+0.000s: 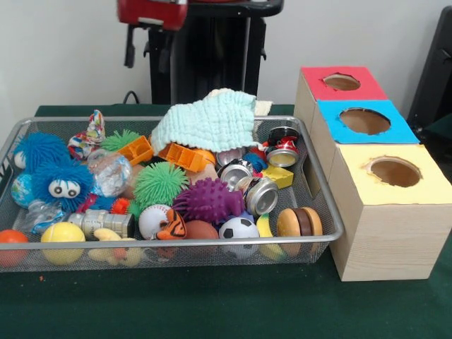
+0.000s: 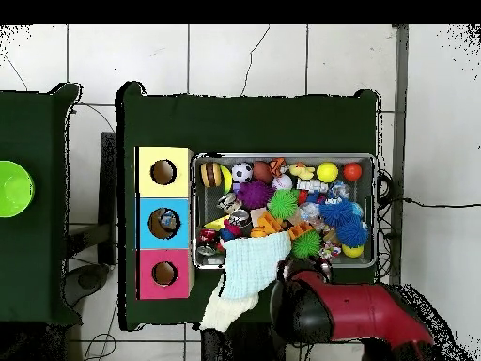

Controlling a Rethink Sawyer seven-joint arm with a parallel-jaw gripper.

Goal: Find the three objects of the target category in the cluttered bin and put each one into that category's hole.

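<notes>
The wire mesh bin point(image 1: 337, 227) is full of toys; it also shows in the overhead view point(image 2: 284, 158). A crumpled see-through bottle point(image 1: 109, 173) lies at its left middle. A second clear plastic piece point(image 1: 37, 214) lies at the near left, partly buried. The blue-surround hole point(image 1: 364, 121) is the middle one on the wooden boxes to the right of the bin. In the overhead view something pale shows inside this hole point(image 2: 163, 223). My gripper point(image 1: 145, 39) is drawn back above and behind the bin's far rim, apart from everything. My red arm point(image 2: 371, 312) is beside the bin.
A pale mint cloth point(image 1: 208, 120) covers the bin's far middle and hangs over its rim point(image 2: 246, 273). Silver cans point(image 1: 260, 194) lie at the right. There are also spiky balls, fuzzy blue toys and small balls. The red hole point(image 1: 342, 82) and the yellow hole point(image 1: 395, 171) flank the blue one.
</notes>
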